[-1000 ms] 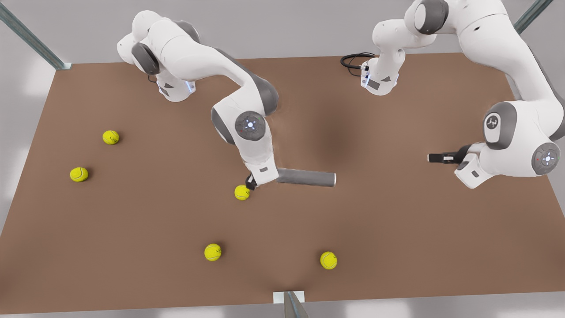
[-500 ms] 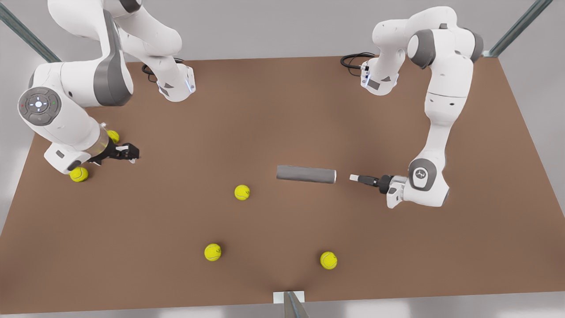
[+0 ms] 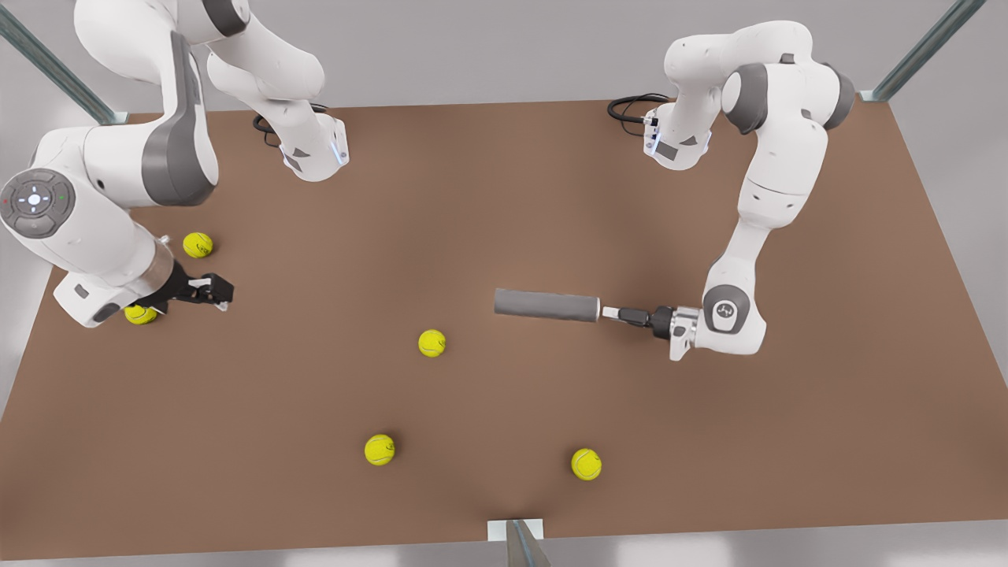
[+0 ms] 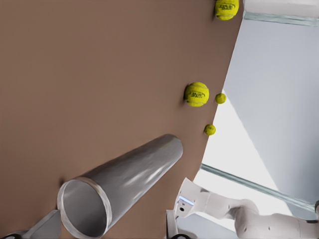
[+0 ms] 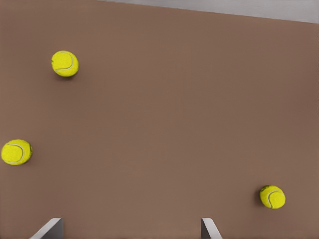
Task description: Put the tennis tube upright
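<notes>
I see the tennis tube (image 3: 546, 305) lying flat on its side on the brown table (image 3: 504, 197), a little right of the middle of the front view, its shiny rimmed end facing the front view's right. The left gripper (image 3: 608, 313) sits at that end, its fingertips touching or just short of the rim; I cannot tell which. In the left wrist view the tube's open mouth (image 4: 83, 209) faces the camera from close by, and a pale fingertip (image 4: 47, 226) shows on each side of it.

The right gripper (image 3: 220, 291) hangs low over the table at the middle left of the front view, well apart from the tube, with a ball (image 3: 140, 314) partly hidden under its wrist and another ball (image 3: 198, 245) just above it in the frame. In the right wrist view its two fingertips (image 5: 50, 228) stand wide apart with bare table between them, holding nothing.

Three more balls lie in the lower half of the front view: one (image 3: 431, 342) near the tube's plain end, one (image 3: 379, 449) lower down, and one (image 3: 586, 464) at lower centre right.
</notes>
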Controlling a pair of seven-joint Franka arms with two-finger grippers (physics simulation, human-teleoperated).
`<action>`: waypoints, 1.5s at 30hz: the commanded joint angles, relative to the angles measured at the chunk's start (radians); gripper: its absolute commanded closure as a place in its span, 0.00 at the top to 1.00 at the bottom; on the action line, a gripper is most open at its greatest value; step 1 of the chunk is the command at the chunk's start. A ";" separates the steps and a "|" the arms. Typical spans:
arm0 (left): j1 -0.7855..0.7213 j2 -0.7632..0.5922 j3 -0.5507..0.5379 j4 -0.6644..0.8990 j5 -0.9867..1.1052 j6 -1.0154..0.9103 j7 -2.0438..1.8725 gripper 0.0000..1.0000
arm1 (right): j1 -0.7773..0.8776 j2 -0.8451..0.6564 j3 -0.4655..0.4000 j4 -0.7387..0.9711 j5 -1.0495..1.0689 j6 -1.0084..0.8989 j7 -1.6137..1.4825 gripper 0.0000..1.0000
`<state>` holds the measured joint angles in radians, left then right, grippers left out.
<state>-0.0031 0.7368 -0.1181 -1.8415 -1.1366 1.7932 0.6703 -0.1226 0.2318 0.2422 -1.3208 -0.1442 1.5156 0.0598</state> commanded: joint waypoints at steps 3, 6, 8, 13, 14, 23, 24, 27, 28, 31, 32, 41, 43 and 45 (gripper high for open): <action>-0.003 -0.016 0.000 -0.030 -0.060 0.026 0.003 1.00 | 0.001 0.000 0.000 0.000 0.000 0.000 0.000 1.00; -0.003 -0.023 0.000 -0.065 -0.091 0.037 0.037 1.00 | 0.001 0.000 -0.001 0.002 -0.002 0.000 -0.002 1.00; -0.008 -0.034 0.000 -0.087 -0.094 0.041 0.048 1.00 | -0.009 0.000 -0.001 0.008 0.000 0.000 -0.003 1.00; -0.012 -0.034 0.000 -0.099 -0.127 0.049 0.072 1.00 | -0.011 0.000 0.000 0.008 0.000 0.000 -0.003 1.00; -0.012 -0.034 -0.002 -0.099 -0.129 0.049 0.072 0.91 | -0.011 0.000 0.000 0.008 0.000 0.000 -0.003 1.00; -0.012 -0.027 -0.032 -0.099 -0.143 0.069 0.083 0.80 | -0.029 0.000 0.000 0.011 0.002 -0.002 -0.005 1.00; -0.012 -0.025 -0.038 -0.099 -0.143 0.069 0.083 0.80 | -0.028 0.000 0.000 0.012 0.002 0.000 -0.005 1.00; -0.012 -0.019 -0.043 -0.099 -0.150 0.069 0.109 0.80 | -0.029 0.000 0.000 0.012 0.002 -0.002 -0.005 1.00; -0.012 -0.019 -0.041 -0.099 -0.150 0.069 0.109 0.80 | -0.029 0.000 0.000 0.012 0.002 -0.002 -0.005 1.00; -0.012 -0.017 -0.041 -0.101 -0.150 0.068 0.120 0.80 | -0.032 0.000 0.000 0.012 0.002 -0.002 -0.005 1.00; -0.011 -0.008 -0.043 -0.102 -0.150 0.068 0.146 0.80 | -0.031 0.000 0.000 0.012 0.002 0.000 -0.005 1.00; -0.012 -0.008 -0.055 -0.117 -0.146 0.068 0.183 0.80 | -0.031 0.000 0.000 0.012 0.002 -0.002 -0.005 1.00; -0.023 -0.010 -0.057 -0.116 -0.146 0.068 0.183 0.75 | -0.031 0.000 0.000 0.012 0.002 -0.002 -0.005 1.00; -0.023 -0.008 -0.057 -0.116 -0.147 0.071 0.183 0.65 | -0.031 0.000 0.000 0.012 0.002 -0.002 -0.005 1.00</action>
<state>-0.0274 0.7287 -0.1778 -1.9574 -1.2836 1.8674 0.8529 -0.1534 0.2317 0.2423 -1.3085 -0.1427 1.5140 0.0552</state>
